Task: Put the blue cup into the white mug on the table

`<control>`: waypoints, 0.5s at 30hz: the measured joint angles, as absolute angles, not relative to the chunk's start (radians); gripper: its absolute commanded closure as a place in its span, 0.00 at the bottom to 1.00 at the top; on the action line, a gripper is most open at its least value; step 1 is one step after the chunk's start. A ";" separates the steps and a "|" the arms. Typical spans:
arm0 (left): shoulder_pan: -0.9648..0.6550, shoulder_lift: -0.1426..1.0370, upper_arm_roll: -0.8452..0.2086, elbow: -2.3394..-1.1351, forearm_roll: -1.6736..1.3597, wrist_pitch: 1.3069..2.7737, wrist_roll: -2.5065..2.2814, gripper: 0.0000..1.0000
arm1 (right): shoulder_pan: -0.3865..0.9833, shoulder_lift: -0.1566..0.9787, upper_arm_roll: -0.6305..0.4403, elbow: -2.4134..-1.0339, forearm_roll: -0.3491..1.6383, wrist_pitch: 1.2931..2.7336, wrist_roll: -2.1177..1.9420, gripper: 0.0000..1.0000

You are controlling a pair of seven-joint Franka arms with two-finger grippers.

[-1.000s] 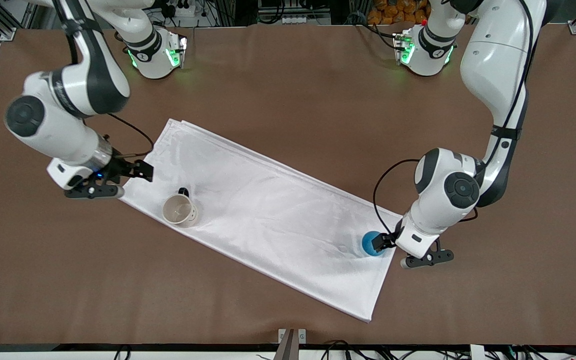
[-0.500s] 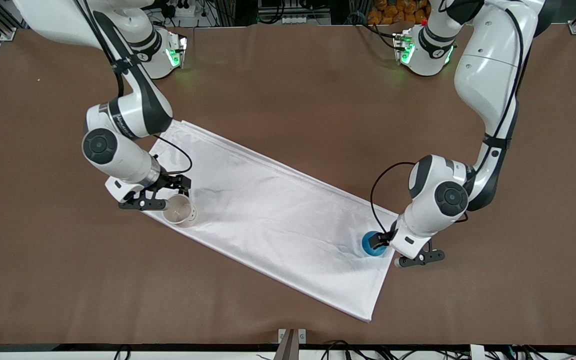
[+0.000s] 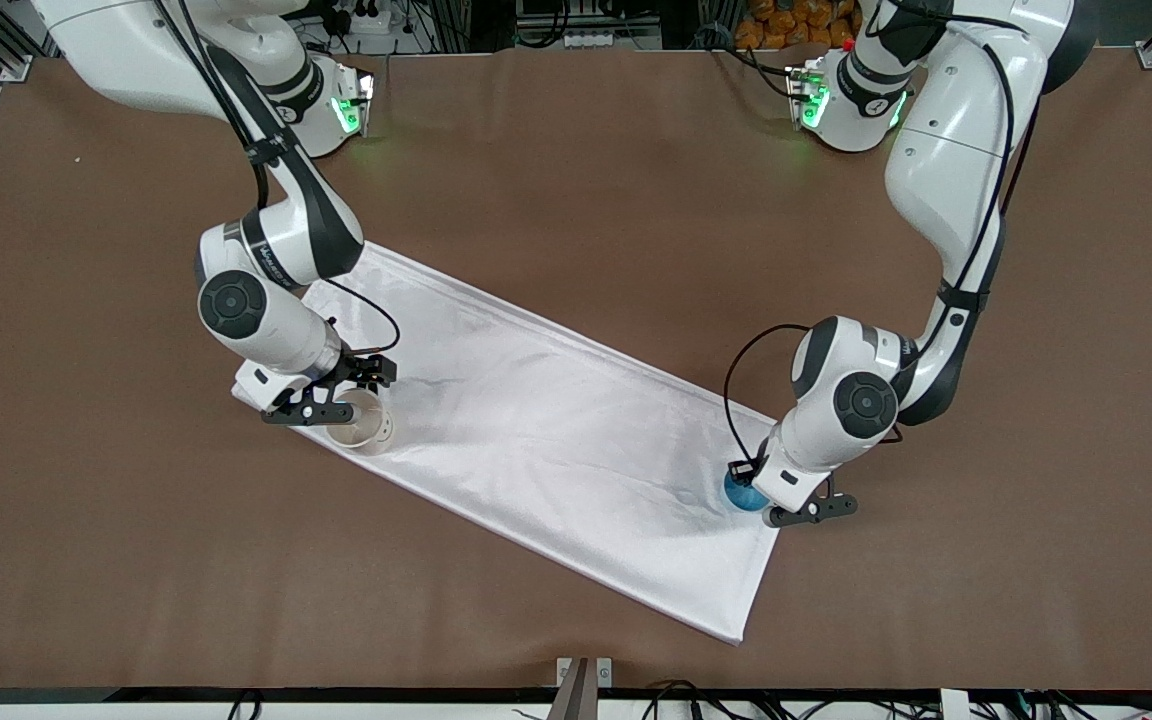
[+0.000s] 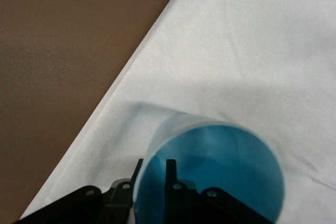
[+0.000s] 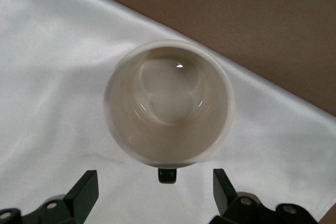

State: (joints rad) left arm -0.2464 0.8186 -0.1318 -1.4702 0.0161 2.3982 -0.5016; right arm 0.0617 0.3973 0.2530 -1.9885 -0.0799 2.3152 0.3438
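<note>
While the white mug (image 3: 364, 424) stands on the white cloth (image 3: 536, 430) at the frame's middle left, the right gripper (image 5: 155, 195) hangs spread wide above it, holding nothing. At lower right, the left gripper (image 3: 758, 492) straddles the blue cup's (image 3: 739, 491) rim, one finger (image 4: 172, 182) inside, on the white cloth.

A high front camera faces both robot bases across the counter (image 3: 576, 180), looking steeply down. Each wrist camera looks down at close range, sharing the white cloth (image 3: 536, 440) (image 4: 252, 51) (image 5: 47, 77) with it.
</note>
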 measured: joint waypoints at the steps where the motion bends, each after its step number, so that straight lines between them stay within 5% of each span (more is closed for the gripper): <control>1: -0.246 0.819 -0.131 -1.469 0.016 2.398 -0.502 1.00 | 0.062 0.401 0.253 -1.989 -0.080 2.318 0.344 0.17; 15: -0.222 0.802 -0.124 -1.451 0.016 2.403 -0.502 1.00 | 0.062 0.443 0.228 -1.989 -0.082 2.363 0.345 0.48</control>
